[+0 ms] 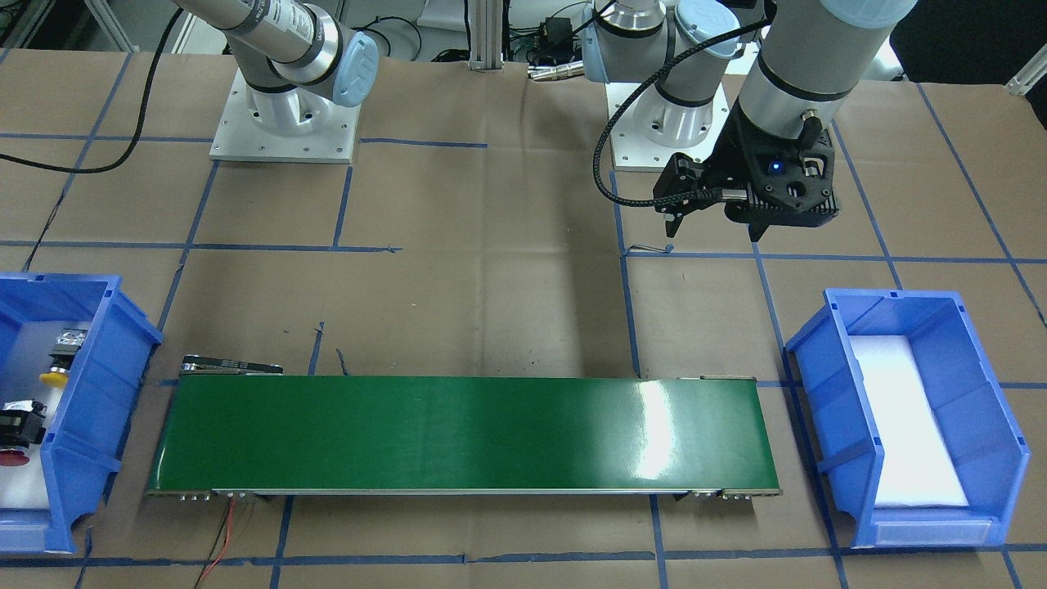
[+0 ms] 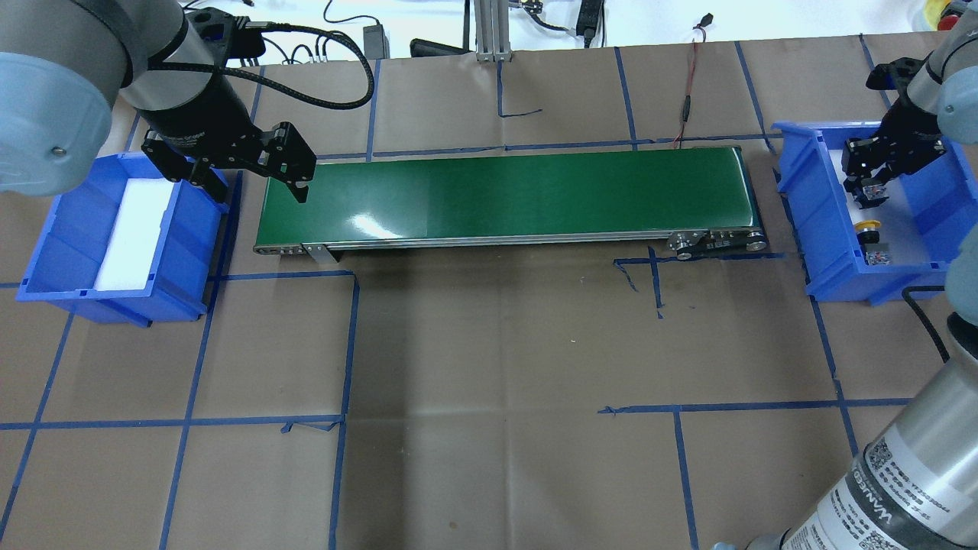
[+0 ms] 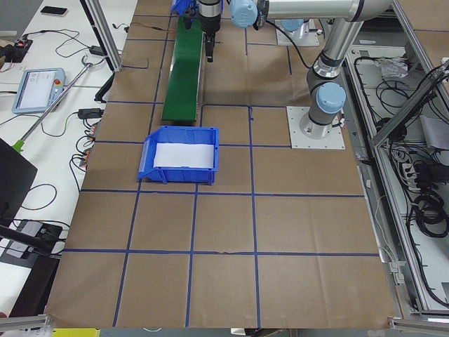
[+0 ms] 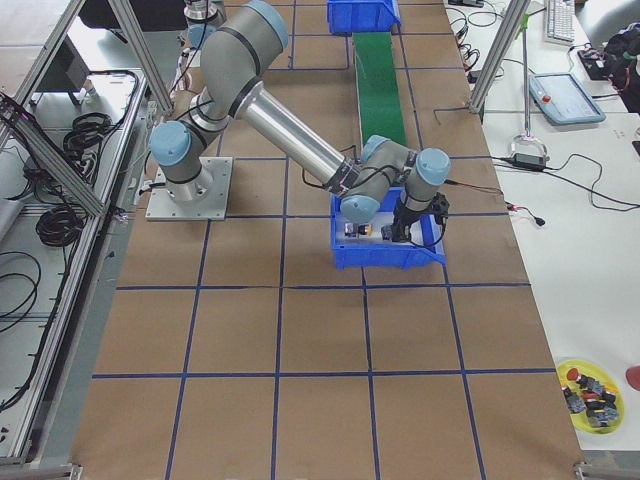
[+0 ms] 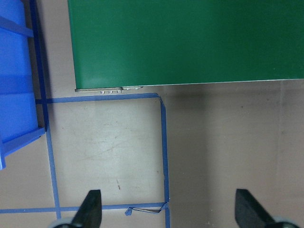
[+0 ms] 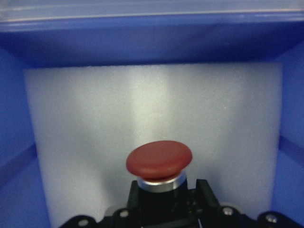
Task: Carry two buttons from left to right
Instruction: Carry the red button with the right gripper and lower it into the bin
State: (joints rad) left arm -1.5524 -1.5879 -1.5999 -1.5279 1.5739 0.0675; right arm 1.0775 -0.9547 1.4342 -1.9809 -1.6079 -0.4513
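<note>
The red button (image 6: 159,160) sits between the fingers of my right gripper (image 6: 166,192), which is shut on its black collar inside the blue bin (image 2: 810,221) on my right. Its red cap (image 1: 10,456) shows low over the white foam. The yellow button (image 2: 869,227) lies on the foam in the same bin, just on the near side of that gripper (image 2: 867,191); it also shows in the front view (image 1: 54,377). My left gripper (image 2: 252,187) is open and empty, above the bare table on the arms' side of the belt.
A green conveyor belt (image 2: 504,195) runs between the two bins. The blue bin (image 2: 46,252) on my left holds only a white foam pad. Blue tape lines cross the brown table. The left wrist view shows the belt's end (image 5: 185,42) and bare table under the open fingers (image 5: 92,209).
</note>
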